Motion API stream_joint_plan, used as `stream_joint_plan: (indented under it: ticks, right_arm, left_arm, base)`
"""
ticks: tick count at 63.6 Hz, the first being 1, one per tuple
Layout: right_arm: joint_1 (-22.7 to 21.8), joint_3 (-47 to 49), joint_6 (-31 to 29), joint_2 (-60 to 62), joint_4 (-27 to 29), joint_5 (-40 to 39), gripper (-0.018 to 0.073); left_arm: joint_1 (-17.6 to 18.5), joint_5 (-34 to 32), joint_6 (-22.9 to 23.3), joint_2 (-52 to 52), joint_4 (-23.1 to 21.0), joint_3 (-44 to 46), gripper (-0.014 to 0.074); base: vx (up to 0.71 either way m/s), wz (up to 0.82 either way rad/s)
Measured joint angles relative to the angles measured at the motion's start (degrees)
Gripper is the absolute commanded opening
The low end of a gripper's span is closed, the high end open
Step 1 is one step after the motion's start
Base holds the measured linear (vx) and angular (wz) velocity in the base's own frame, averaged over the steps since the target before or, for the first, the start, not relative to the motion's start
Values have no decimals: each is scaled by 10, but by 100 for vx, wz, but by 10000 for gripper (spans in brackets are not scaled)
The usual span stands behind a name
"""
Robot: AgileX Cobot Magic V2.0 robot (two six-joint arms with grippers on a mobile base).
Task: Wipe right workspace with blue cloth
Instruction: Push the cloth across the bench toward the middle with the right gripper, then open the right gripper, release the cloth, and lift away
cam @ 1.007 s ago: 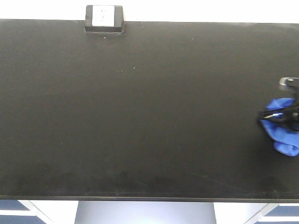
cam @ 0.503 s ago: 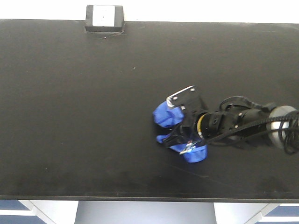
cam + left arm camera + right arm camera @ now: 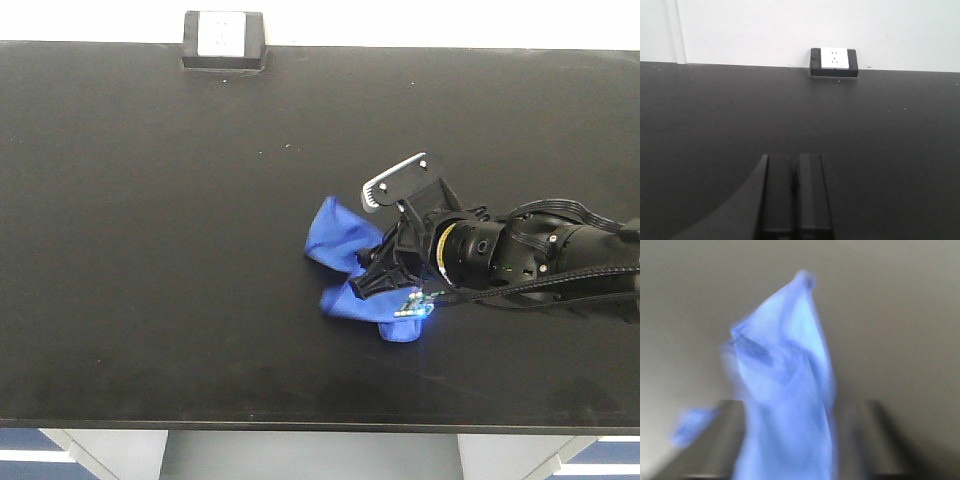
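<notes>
The blue cloth [image 3: 338, 243] lies crumpled on the black benchtop of the right workspace [image 3: 150, 250], a little right of its middle. My right gripper [image 3: 388, 276] reaches in from the right and is opening at the cloth, raised above the surface. In the blurred right wrist view the cloth [image 3: 785, 405] fills the gap between the fingers [image 3: 867, 430] of the right gripper [image 3: 797, 407]. In the left wrist view my left gripper [image 3: 794, 159] hangs over bare benchtop [image 3: 900, 150], fingers together and holding nothing.
A small black box with a white face [image 3: 222, 40] sits at the benchtop's back edge against the white wall, also in the left wrist view as the box [image 3: 834, 61]. The front edge [image 3: 300, 425] runs along the bottom, with cabinets below.
My right gripper swept from the right edge toward the middle, dragging the blue cloth. In the last half second it edged further left and the cloth spread out.
</notes>
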State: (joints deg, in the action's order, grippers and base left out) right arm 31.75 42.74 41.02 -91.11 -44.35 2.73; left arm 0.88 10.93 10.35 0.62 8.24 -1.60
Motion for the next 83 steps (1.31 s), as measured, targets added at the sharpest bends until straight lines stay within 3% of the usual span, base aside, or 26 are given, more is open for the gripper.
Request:
stream_joint_plan:
  ticks: [30,52,63,72,78,83]
  right_arm:
    - [0,-1,30,212,1,20,533]
    - [0,-3,30,254,1,23,452]
    - [0,-4,30,261,-2,30,272]
    - [0,-4,29,303,35,92,-3]
    - [-5,-4,12,344,98,162,-12]
    - [-40,-6,-23,381,175,217,-11]
  left_arm:
    - [0,0,0,0,0,0,-6]
    - [0,0,0,0,0,0,-6]
    - [0,0,0,0,0,0,-6]
    - [0,0,0,0,0,0,-6]
    - [0,0,0,0,0,0,-6]
    - [0,0,0,0,0,0,-6]
  base:
    - [0,0]
    - [0,0]
    - [0,0]
    - [0,0]
    - [0,0]
    - [0,0]
